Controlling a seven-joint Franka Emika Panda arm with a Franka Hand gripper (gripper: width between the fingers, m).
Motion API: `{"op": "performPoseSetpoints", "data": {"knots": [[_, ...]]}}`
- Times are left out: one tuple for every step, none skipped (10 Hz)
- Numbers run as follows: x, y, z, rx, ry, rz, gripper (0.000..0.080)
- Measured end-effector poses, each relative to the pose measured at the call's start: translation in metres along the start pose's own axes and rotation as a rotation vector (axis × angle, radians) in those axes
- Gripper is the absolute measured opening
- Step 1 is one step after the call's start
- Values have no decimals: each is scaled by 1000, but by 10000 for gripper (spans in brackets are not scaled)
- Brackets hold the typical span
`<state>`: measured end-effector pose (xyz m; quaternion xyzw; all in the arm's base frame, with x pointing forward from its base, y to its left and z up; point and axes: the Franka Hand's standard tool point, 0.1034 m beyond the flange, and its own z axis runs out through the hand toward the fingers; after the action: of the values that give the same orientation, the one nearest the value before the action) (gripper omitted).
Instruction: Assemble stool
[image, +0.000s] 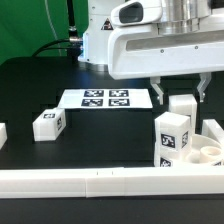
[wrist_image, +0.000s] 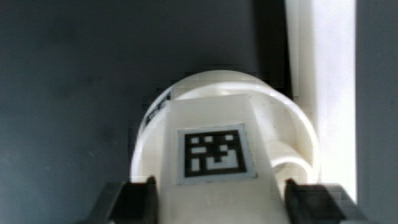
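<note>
My gripper is shut on a white leg and holds it upright just above the round seat at the exterior view's right. In the wrist view the leg fills the gap, its tag faces the camera, and both dark fingers press its sides. A second leg stands upright at the seat's near left side and hides part of the held one. A third leg lies loose on the black table towards the left.
The marker board lies flat behind the middle. A long white rail runs along the front, and another rail runs beside the seat. A white piece is cut off at the left edge.
</note>
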<state>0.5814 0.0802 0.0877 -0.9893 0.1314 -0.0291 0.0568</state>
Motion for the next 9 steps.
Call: {"op": "performPoseSetpoints", "data": {"knots": [[0, 0, 0, 1, 12, 79, 340], [0, -1, 1, 3, 21, 164, 340], [-1, -3, 1, 6, 26, 240, 340], [-3, -8, 1, 13, 25, 379, 340], [-4, -12, 2, 17, 23, 482, 340], [-7, -17, 2, 20, 20, 572, 340], [-8, -18, 3, 28, 14, 667, 340], [-8, -18, 3, 35, 10, 713, 340], [-8, -19, 3, 39, 7, 762, 340]]}}
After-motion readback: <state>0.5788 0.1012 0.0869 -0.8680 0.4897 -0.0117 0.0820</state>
